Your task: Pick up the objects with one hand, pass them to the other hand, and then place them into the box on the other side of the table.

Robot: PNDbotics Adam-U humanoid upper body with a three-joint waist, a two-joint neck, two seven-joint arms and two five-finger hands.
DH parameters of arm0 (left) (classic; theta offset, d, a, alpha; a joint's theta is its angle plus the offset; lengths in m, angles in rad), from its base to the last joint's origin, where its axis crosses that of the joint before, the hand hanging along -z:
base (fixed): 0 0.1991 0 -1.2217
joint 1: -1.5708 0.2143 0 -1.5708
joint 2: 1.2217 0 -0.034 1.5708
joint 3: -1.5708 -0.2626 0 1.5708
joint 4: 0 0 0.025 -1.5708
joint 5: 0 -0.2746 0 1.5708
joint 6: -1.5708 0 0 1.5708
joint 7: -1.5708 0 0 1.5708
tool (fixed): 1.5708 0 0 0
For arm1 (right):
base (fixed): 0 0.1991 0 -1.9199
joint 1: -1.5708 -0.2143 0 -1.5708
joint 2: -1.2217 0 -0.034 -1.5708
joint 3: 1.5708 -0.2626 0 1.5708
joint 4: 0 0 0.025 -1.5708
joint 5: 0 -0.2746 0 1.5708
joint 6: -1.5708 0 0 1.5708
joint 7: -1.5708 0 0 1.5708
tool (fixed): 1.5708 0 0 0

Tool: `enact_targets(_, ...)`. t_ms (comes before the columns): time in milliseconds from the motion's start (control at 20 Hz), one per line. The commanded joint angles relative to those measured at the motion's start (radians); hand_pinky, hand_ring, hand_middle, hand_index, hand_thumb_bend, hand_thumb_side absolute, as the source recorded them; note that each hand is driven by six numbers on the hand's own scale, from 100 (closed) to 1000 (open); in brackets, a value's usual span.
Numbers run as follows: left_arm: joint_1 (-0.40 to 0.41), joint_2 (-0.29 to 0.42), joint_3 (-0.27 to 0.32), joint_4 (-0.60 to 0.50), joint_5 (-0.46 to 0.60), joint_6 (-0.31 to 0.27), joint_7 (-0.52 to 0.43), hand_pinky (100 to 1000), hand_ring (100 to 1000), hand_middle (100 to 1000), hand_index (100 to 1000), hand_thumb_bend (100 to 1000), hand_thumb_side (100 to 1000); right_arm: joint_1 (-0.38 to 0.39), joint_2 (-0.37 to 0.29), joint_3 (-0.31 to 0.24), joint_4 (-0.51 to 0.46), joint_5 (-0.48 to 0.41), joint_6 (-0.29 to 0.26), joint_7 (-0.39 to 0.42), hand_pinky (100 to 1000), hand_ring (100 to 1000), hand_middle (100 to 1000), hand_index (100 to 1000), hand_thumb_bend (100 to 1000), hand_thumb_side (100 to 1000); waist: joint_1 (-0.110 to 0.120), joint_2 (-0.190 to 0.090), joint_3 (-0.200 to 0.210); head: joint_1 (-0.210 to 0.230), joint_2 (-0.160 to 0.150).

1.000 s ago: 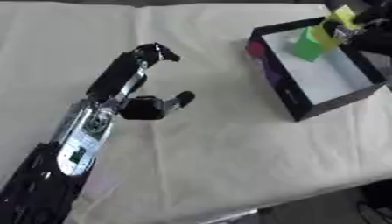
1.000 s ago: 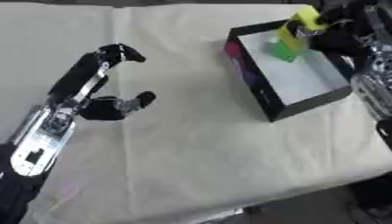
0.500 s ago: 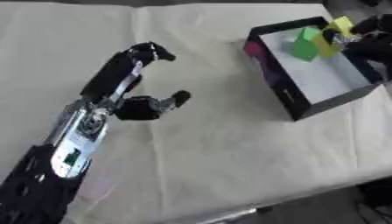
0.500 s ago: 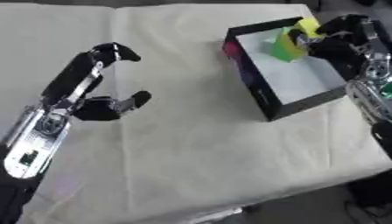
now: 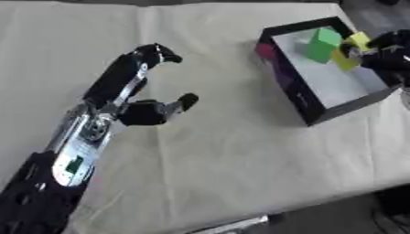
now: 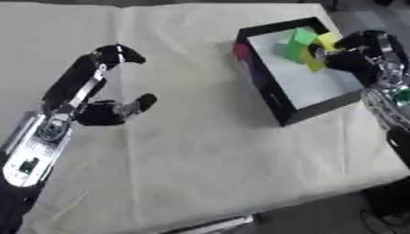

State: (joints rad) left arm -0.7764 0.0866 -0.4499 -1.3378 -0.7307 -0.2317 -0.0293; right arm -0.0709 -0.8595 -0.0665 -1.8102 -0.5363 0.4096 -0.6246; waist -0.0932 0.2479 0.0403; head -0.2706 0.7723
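A black box (image 6: 268,89) with a white floor stands at the table's far right. A green block (image 6: 298,43) sits inside it, near the far wall. My right hand (image 6: 360,57) reaches over the box from the right and is curled round a yellow block (image 6: 315,63), held just beside the green one. The yellow block is still clear of the box floor. My left hand (image 5: 136,112) hovers over the cloth at left centre, fingers arched, thumb out, nothing in it.
A cream cloth (image 5: 232,151) covers the table. The table's front edge runs along the bottom, with dark floor showing at the lower right corner. A pale bar (image 5: 232,225) shows below the front edge.
My right hand has come down with the yellow block, from above the box's far corner to beside the green block. The left hand has barely moved.
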Motion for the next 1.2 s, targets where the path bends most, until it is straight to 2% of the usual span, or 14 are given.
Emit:
enact_targets(50,-0.016,-0.002,0.005,-0.019,0.002,0.002,0.003,834,751,718,797,532,814,-0.005,-0.039,-0.013,0.007,0.021,0.004,0.000,632,678,613,702,552,100,0.012,0.001,-0.001,-0.003,-0.002)
enact_targets(100,-0.016,-0.002,0.005,-0.019,0.002,0.003,0.004,834,751,718,797,532,816,-0.003,-0.039,-0.014,0.009,0.033,0.015,-0.007,662,733,694,765,613,100,0.011,0.001,0.000,-0.003,-0.002)
enact_targets(350,-0.016,-0.002,0.005,-0.019,0.003,0.004,0.007,834,751,718,797,532,816,-0.001,-0.028,-0.015,0.007,0.105,0.051,-0.003,662,733,694,765,613,100,0.011,0.001,0.000,-0.002,-0.002)
enact_targets(400,-0.016,-0.001,0.005,-0.018,0.002,0.004,0.007,834,751,717,796,535,816,0.000,-0.026,-0.019,0.006,0.116,0.052,-0.004,686,791,780,822,669,100,0.012,0.001,0.000,-0.001,-0.002)
enact_targets(800,-0.016,0.000,0.005,-0.017,0.000,0.004,0.009,832,750,715,793,537,812,0.007,-0.016,-0.031,-0.008,0.146,0.052,-0.022,681,783,770,814,651,100,0.012,0.000,-0.002,0.002,-0.002)
enact_targets(900,-0.016,0.000,0.005,-0.017,0.000,0.005,0.010,832,750,715,791,536,807,0.007,-0.014,-0.035,-0.016,0.134,0.044,-0.034,677,778,764,806,627,110,0.011,-0.001,-0.002,0.004,-0.002)
enact_targets(1050,-0.017,0.003,0.009,-0.019,0.001,0.008,0.012,831,748,715,790,507,794,0.005,-0.014,-0.042,-0.035,0.106,0.026,-0.064,672,770,754,794,427,186,0.011,-0.002,-0.002,0.015,-0.002)
enact_targets(1100,-0.018,0.005,0.012,-0.021,0.002,0.011,0.014,831,746,715,789,461,786,0.006,-0.014,-0.044,-0.042,0.097,0.021,-0.076,669,765,748,787,322,210,0.011,-0.003,-0.001,0.022,-0.002)
enact_targets(1150,-0.020,0.009,0.018,-0.023,0.005,0.016,0.018,831,745,716,789,431,771,0.007,-0.015,-0.048,-0.050,0.087,0.015,-0.091,667,763,746,786,309,218,0.012,-0.004,0.000,0.032,-0.002)
enact_targets(1200,-0.024,0.014,0.024,-0.028,0.009,0.022,0.022,830,745,716,791,275,809,0.008,-0.015,-0.051,-0.058,0.078,0.008,-0.104,666,762,746,786,328,233,0.013,-0.005,0.001,0.043,-0.002)
